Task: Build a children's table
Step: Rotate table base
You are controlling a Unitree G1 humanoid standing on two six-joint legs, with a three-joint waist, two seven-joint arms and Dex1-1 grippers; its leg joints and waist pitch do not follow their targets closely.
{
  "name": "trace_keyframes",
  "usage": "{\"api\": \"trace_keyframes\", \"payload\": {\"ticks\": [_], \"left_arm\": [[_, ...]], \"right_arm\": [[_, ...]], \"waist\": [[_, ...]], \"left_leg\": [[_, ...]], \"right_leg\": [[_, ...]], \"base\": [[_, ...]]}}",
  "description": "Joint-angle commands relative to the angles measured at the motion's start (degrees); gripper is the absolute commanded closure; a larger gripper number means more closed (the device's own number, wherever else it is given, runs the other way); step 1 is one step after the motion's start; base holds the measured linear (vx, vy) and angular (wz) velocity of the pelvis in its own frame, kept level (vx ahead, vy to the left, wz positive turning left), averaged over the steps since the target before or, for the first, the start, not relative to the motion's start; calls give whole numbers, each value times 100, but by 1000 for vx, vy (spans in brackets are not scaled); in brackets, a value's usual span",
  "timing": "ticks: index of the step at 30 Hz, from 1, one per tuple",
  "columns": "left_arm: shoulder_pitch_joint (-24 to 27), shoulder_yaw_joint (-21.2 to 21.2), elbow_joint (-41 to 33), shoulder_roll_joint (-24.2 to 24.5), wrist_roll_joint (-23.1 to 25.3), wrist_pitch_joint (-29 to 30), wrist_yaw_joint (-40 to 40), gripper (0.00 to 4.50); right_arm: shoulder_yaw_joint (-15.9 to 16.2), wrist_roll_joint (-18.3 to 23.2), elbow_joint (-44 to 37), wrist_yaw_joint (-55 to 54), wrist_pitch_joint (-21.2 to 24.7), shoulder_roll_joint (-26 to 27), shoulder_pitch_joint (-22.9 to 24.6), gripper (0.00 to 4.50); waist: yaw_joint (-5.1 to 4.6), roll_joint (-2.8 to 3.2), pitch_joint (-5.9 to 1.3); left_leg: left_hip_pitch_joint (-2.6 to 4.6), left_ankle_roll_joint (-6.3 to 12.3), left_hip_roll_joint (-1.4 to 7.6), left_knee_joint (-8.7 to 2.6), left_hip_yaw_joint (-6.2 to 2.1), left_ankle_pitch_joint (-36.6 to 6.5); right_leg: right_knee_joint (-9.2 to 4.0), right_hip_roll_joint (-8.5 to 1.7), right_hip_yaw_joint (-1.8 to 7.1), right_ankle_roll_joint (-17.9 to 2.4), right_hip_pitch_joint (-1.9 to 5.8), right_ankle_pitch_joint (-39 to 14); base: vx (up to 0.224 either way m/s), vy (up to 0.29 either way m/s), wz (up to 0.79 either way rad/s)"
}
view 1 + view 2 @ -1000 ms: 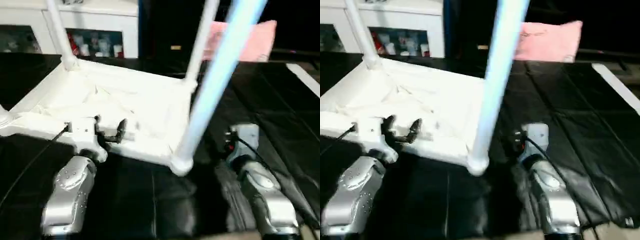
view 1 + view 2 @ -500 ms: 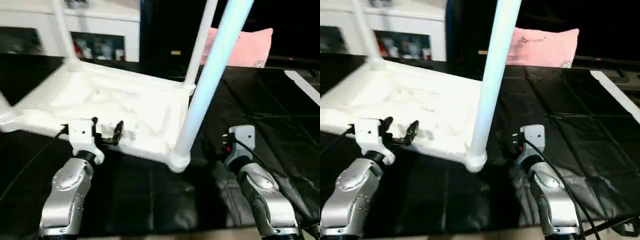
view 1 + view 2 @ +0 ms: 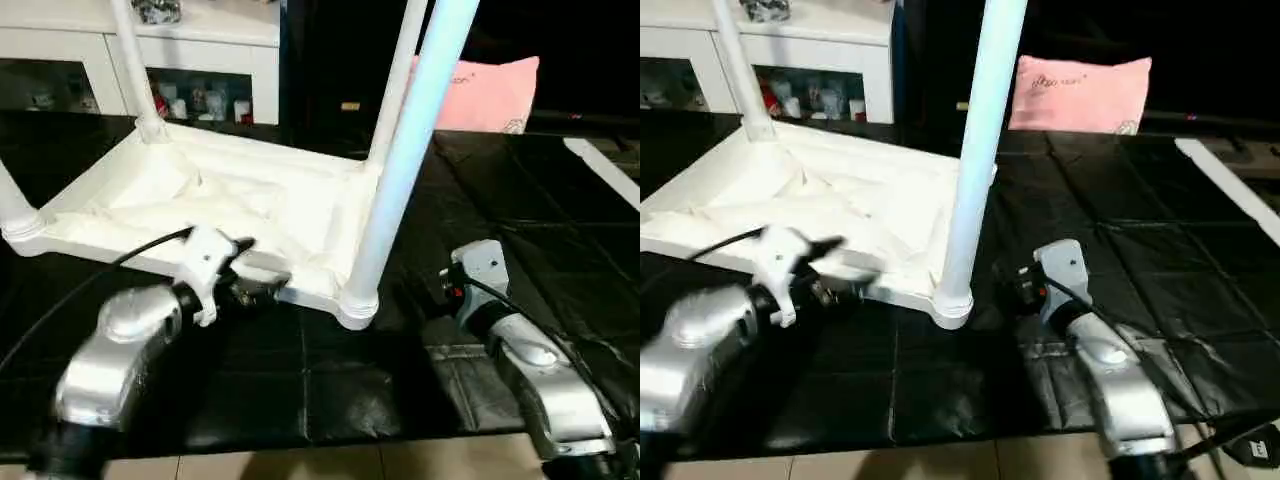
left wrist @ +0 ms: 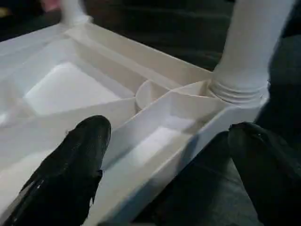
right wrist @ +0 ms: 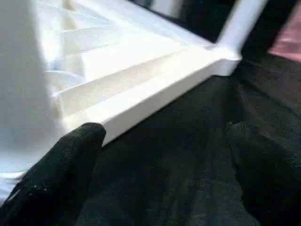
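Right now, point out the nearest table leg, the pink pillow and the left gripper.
nearest table leg (image 3: 400, 170), left eye view, mid tube.
pink pillow (image 3: 1080, 94), right eye view, front face.
left gripper (image 4: 169, 155), left wrist view, midway between fingertips.

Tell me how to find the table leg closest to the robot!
Find the white table lying upside down on the black mat. Go to its corner between the two silver arms. That leg looks thickest and bluish, rising from a round socket.
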Motion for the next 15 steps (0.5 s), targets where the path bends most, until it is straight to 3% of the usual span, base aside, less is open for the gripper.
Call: {"api": "trace_keyframes", "payload": {"ticks": [1, 2, 4, 6, 8, 9, 10, 11, 12, 13, 14, 15], "left_arm": [[-395, -381, 371, 66, 241, -152, -548, 5], [-730, -575, 691, 80, 363, -310, -834, 5], [-1001, -709, 927, 29, 378, -358, -1111, 21], [-1409, -963, 1341, -68, 480, -472, -1530, 32], [-1566, -1103, 1543, -97, 566, -537, -1702, 48], [-1831, -1328, 1960, -202, 742, -646, -1953, 58], [-1831, -1328, 1960, -202, 742, -646, -1953, 68], [-1931, -1392, 2162, -259, 827, -761, -1993, 77], [-2202, -1559, 2739, -414, 1104, -1127, -1984, 83], [-2225, -1573, 2789, -428, 1129, -1163, -1981, 83], [-2406, -1669, 3171, -522, 1269, -1405, -1990, 101], [-2471, -1700, 3302, -560, 1316, -1470, -1982, 101]], "right_arm": [[67, 198, -252, 445, 174, -275, -15, 0], [129, 277, -381, 726, 213, -469, 21, 0], [135, 366, -487, 924, 279, -607, 54, 0], [88, 529, -646, 1217, 400, -780, 109, 0], [66, 579, -704, 1329, 439, -846, 132, 0], [38, 649, -818, 1479, 528, -968, 180, 0], [38, 649, -818, 1479, 528, -968, 180, 0], [33, 668, -859, 1514, 550, -1005, 201, 0], [24, 713, -932, 1546, 583, -1076, 244, 0], [24, 715, -937, 1547, 584, -1082, 248, 0], [16, 739, -988, 1562, 609, -1127, 281, 0], [11, 744, -1009, 1565, 616, -1143, 300, 0]], "waist": [[21, 178, -317], [30, 147, -308], [57, 157, -300], [81, 209, -299], [80, 165, -288], [77, 191, -287], [86, 261, -285], [81, 283, -293], [89, 362, -288], [76, 299, -285], [96, 270, -304], [101, 333, -291]], "left_leg": [[-47, 78, -77, -420, 151, 82], [-38, 104, -67, -427, 163, -13], [-52, 127, -63, -431, 160, -93], [-50, 100, -48, -432, 159, -150], [-68, 104, -52, -433, 170, -167], [-64, 105, -57, -432, 173, -180], [-58, 100, -57, -429, 161, -207], [-62, 80, -49, -426, 155, -213], [-74, 69, -64, -415, 148, -225], [-61, 107, -83, -410, 177, -252], [-81, 115, -84, -405, 159, -181], [-72, 104, -81, -406, 167, -205]], "right_leg": [[-328, -241, 98, -1177, 316, 1001], [-346, -240, 99, -1216, 318, 917], [-354, -266, 116, -1241, 345, 780], [-354, -291, 123, -1336, 351, 696], [-379, -285, 128, -1368, 364, 641], [-392, -283, 131, -1390, 362, 595], [-386, -284, 130, -1397, 360, 558], [-376, -298, 129, -1441, 378, 587], [-386, -293, 137, -1460, 382, 595], [-449, -263, 136, -1425, 377, 553], [-414, -274, 147, -1461, 426, 654], [-440, -273, 143, -1459, 402, 599]], "base": [[0, 0, 0], [0, 0, 0], [0, 0, 0], [0, 0, 0], [0, 0, 0], [0, 0, 0], [0, 0, 0], [0, 0, 0], [0, 0, 0], [0, 0, 0], [0, 0, 0], [0, 0, 0]]}}
